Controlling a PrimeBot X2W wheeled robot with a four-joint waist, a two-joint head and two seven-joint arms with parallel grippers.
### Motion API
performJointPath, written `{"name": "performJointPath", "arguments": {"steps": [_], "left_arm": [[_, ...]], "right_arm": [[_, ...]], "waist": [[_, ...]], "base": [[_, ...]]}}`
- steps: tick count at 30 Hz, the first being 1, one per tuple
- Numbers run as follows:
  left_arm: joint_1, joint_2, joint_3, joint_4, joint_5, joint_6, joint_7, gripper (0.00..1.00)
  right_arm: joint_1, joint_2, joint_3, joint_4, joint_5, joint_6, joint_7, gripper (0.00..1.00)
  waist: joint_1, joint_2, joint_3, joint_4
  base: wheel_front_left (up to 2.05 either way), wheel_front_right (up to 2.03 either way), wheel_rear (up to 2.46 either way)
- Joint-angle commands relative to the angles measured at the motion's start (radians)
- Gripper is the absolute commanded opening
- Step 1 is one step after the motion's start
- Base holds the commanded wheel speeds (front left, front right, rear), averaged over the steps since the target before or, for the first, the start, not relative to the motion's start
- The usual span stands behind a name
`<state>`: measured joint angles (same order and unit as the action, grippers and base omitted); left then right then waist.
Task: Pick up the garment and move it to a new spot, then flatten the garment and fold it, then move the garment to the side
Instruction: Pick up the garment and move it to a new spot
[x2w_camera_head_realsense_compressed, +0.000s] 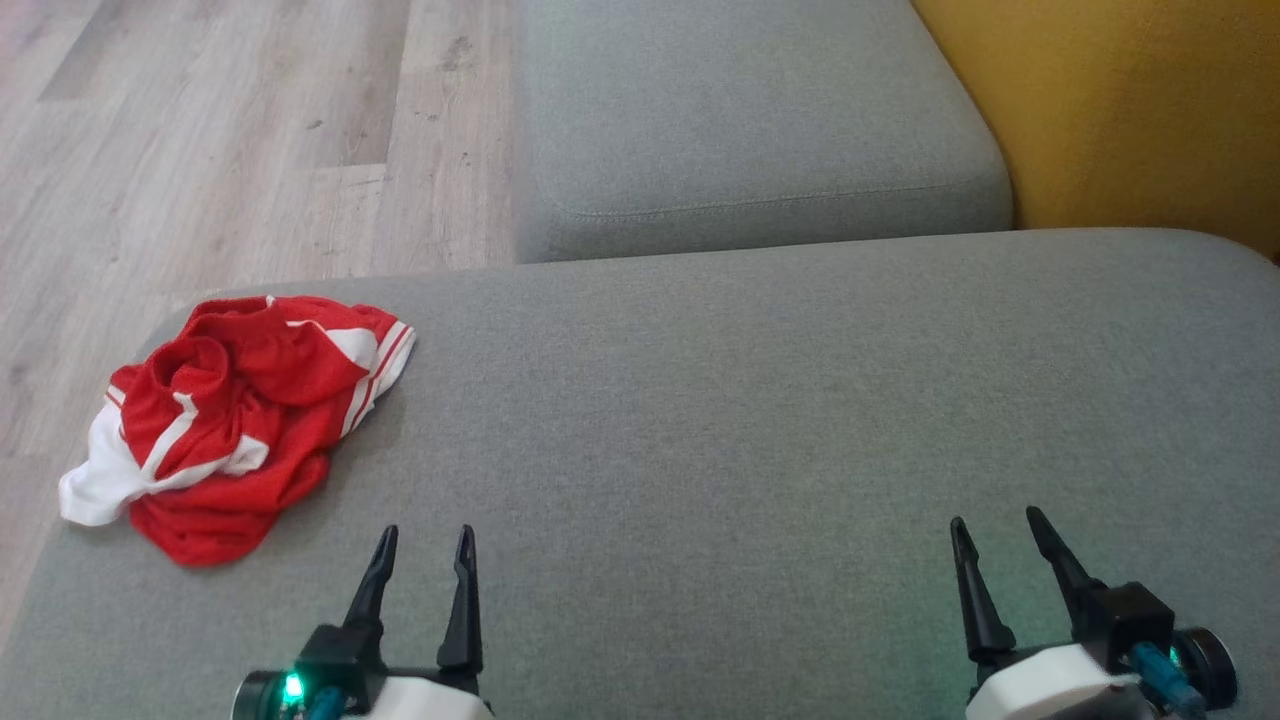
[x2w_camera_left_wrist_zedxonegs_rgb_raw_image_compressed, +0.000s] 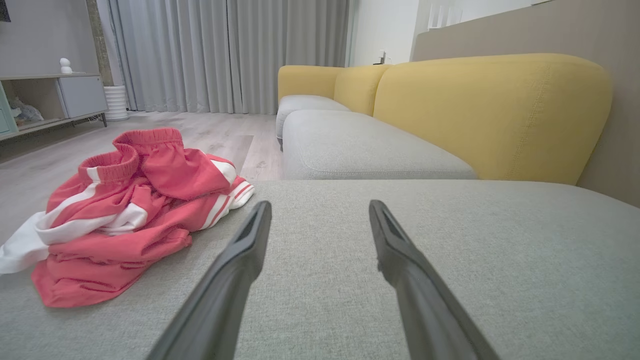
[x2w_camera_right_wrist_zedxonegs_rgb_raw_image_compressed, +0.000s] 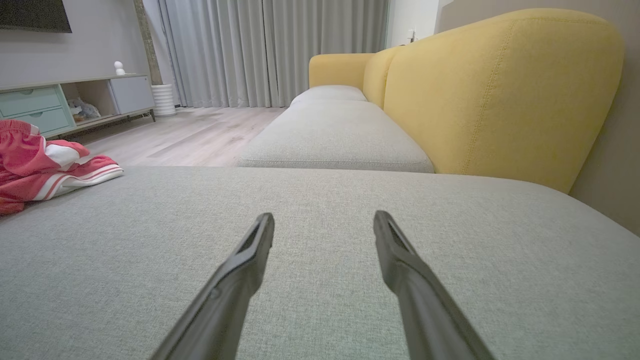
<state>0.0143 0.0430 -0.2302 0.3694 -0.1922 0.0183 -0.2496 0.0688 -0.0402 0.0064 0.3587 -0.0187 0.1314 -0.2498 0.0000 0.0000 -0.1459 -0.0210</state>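
A crumpled red garment (x2w_camera_head_realsense_compressed: 235, 415) with white stripes and an elastic waistband lies near the left edge of the grey sofa cushion (x2w_camera_head_realsense_compressed: 760, 420). In the left wrist view the garment (x2w_camera_left_wrist_zedxonegs_rgb_raw_image_compressed: 125, 210) sits ahead and to the left of my fingers; in the right wrist view the garment (x2w_camera_right_wrist_zedxonegs_rgb_raw_image_compressed: 40, 162) shows at the far left. My left gripper (x2w_camera_head_realsense_compressed: 425, 535) hovers open just right of and nearer than the garment, holding nothing. Low on the right, my right gripper (x2w_camera_head_realsense_compressed: 992, 520) is open and empty, far from the cloth. The same left gripper (x2w_camera_left_wrist_zedxonegs_rgb_raw_image_compressed: 320, 205) and right gripper (x2w_camera_right_wrist_zedxonegs_rgb_raw_image_compressed: 324, 216) point along the cushion.
A second grey seat cushion (x2w_camera_head_realsense_compressed: 750, 120) lies beyond, with a yellow backrest (x2w_camera_head_realsense_compressed: 1150, 110) at the right. Wooden floor (x2w_camera_head_realsense_compressed: 200, 140) drops off past the cushion's left edge. A low cabinet (x2w_camera_right_wrist_zedxonegs_rgb_raw_image_compressed: 75, 100) and curtains (x2w_camera_right_wrist_zedxonegs_rgb_raw_image_compressed: 270, 50) stand across the room.
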Motion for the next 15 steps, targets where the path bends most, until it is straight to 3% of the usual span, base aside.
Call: {"name": "performJointPath", "arguments": {"steps": [1,7,15], "left_arm": [[-0.035,0.007,0.029,-0.024,0.015,0.008,-0.012,1.0],[-0.048,0.007,0.035,-0.016,0.034,0.0,-0.012,1.0],[-0.044,0.007,0.06,-0.032,0.068,-0.006,-0.012,1.0]], "right_arm": [[-0.035,-0.01,0.021,-0.029,0.0,-0.001,-0.012,1.0],[-0.028,-0.01,0.019,-0.031,0.008,-0.001,-0.012,1.0],[-0.029,-0.01,0.021,-0.031,0.022,-0.001,-0.012,1.0]], "waist": [[0.0,0.0,0.001,0.003],[0.0,0.0,0.009,0.047],[0.0,0.0,0.03,0.205]], "base": [[0.0,0.0,0.0],[0.0,0.0,0.0],[0.0,0.0,0.0]]}}
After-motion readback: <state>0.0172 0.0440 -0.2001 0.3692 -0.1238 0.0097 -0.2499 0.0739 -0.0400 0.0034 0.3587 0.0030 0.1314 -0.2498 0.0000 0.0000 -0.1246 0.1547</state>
